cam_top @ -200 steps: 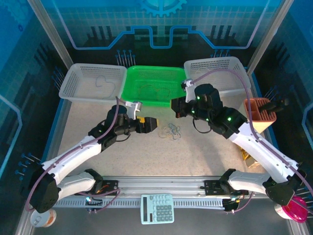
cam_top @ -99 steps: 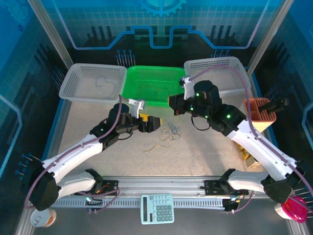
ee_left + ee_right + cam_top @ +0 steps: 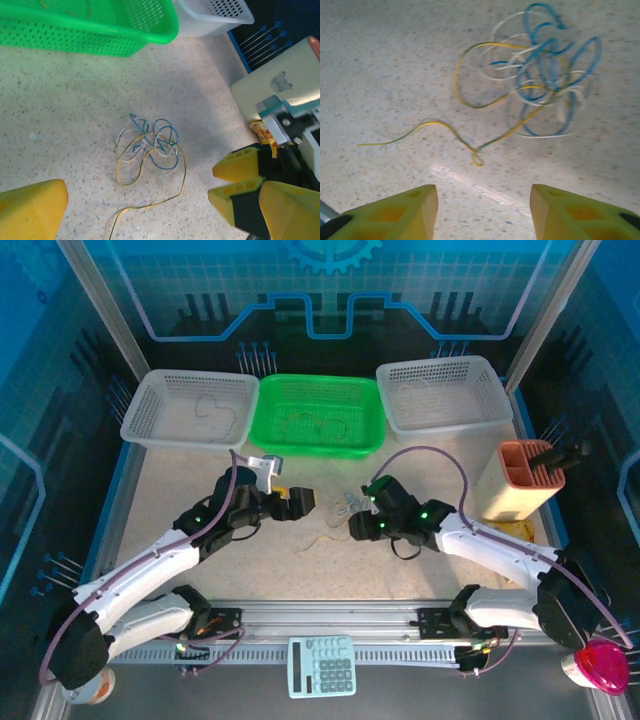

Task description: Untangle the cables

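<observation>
The cables (image 3: 346, 506) are found knotted on the table (image 3: 440, 470), only one yellow end (image 3: 420, 127) loose, flanked by the left gripper (image 3: 302, 502) at 9 o'clock and the right gripper (image 3: 355, 528) at 4 o'clock, the left wide open, the right half open, both empty, so most untangling is probably left.

Showed white links on L arm (image 3: 150, 565) & R arm (image 3: 500, 548), w/ black joints, green LEDs (image 3: 422, 508) lit. Carried a purple cable (image 3: 432, 452) per arm. Ended in yellow fingers (image 3: 395, 210) w/ recessed pockets; pale grey bracket (image 3: 265, 465) at L wrist, black bases (image 3: 205, 619).
</observation>
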